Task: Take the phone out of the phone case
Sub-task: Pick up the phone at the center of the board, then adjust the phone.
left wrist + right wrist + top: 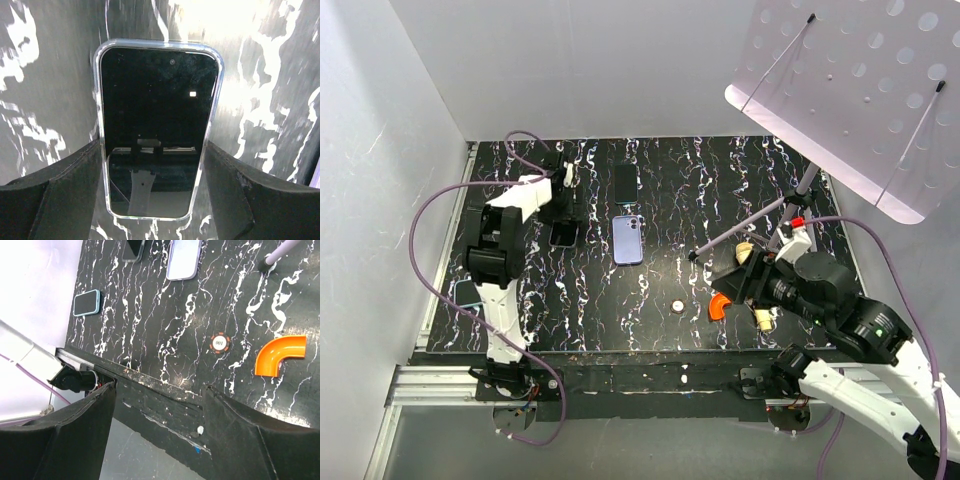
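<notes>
Left wrist view gives us the phone [157,100] face up: a glossy black slab with rounded corners, seated in its clear case [157,43], whose translucent rim runs unbroken around the screen. It lies flat on the table [45,100], a shiny black surface veined with white like marble. The left claw [154,147] is spread wide. Its matte black fingers [60,200] straddle the lower half of the phone, one along each long edge. The case fills the gap between them, and we cannot tell whether the pads touch the rim or only sit just beside it.

From the top external view we place this phone on the left part of the table, under the left arm's wrist. Just to its right lies an empty lavender phone [628,239] case, open side up, and farther off a dark phone [626,183]; both lie apart from the cased one. A blue-rimmed phone [468,292] sits near the table's left edge, close to the white side wall [380,200].

Open marbled surface stretches from the lavender case toward the right arm, broken only by a small round chip [677,306] and an orange elbow piece [719,306] near the front edge. A perforated white panel [860,90] leans on a thin stand over the far right corner.

The right claw [160,386] hangs over the right part of the table, fingers wide apart, gripping nothing and touching nothing.
</notes>
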Controlling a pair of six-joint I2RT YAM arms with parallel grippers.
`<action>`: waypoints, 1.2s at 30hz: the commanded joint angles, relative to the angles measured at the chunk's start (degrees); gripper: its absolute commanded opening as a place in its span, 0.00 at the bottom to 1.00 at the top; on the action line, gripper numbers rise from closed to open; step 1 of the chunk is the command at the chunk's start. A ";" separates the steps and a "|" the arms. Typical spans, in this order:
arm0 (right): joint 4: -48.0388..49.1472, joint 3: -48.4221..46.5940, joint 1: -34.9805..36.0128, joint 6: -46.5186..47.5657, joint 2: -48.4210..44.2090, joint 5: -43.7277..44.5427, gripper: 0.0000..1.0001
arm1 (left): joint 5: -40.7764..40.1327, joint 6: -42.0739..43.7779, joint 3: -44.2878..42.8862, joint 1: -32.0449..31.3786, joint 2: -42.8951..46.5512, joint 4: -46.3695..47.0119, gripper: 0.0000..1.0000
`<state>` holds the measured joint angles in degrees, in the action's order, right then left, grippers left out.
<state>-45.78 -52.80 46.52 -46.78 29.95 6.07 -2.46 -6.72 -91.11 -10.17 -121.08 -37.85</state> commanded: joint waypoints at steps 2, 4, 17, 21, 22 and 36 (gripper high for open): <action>5.09 -0.55 0.15 1.95 6.85 -0.18 0.76 | 0.71 -8.21 8.83 -1.07 12.94 -5.75 0.00; 4.12 -1.87 0.15 3.18 10.72 -0.18 0.79 | -0.09 -9.80 11.47 -1.78 18.30 -5.92 0.00; 11.75 -15.48 -8.11 3.81 36.74 -26.35 0.88 | 6.49 -10.24 36.60 -12.14 58.56 8.12 0.00; 12.73 -23.30 -8.03 2.93 44.29 -32.59 0.82 | 6.33 -10.33 42.75 -19.69 66.83 13.84 0.00; 13.08 -24.62 -7.85 3.01 45.79 -34.70 0.81 | 5.63 -9.98 43.73 -22.06 68.24 15.07 0.00; 12.11 -27.89 -4.86 4.69 56.09 -33.40 0.69 | -1.50 -1.81 46.20 -36.84 70.36 18.77 0.00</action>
<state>-35.16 -81.14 41.76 -41.82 85.49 -28.12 -2.81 -11.03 -44.66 -45.54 -52.64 -24.32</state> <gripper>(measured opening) 0.719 0.704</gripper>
